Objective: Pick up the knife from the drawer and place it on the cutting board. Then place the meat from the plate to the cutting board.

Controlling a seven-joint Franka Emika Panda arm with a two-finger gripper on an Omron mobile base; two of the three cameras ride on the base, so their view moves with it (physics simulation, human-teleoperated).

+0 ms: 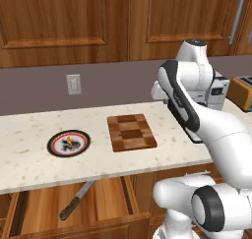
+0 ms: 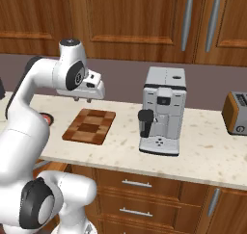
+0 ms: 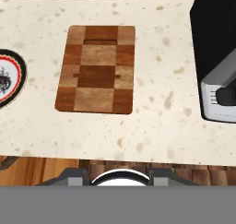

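Steel-bladed knife [image 1: 78, 199] lies in the open drawer [image 1: 44, 206], long axis running 1 to 7 o'clock, at 7 o'clock from the raised gripper [image 2: 83, 99]; finger gap can't be judged.

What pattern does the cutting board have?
Checkered dark and lighter brown wooden blocks; the cutting board shows best in the hand view.

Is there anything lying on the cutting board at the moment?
No, the cutting board is bare; the knife lies in the open drawer.
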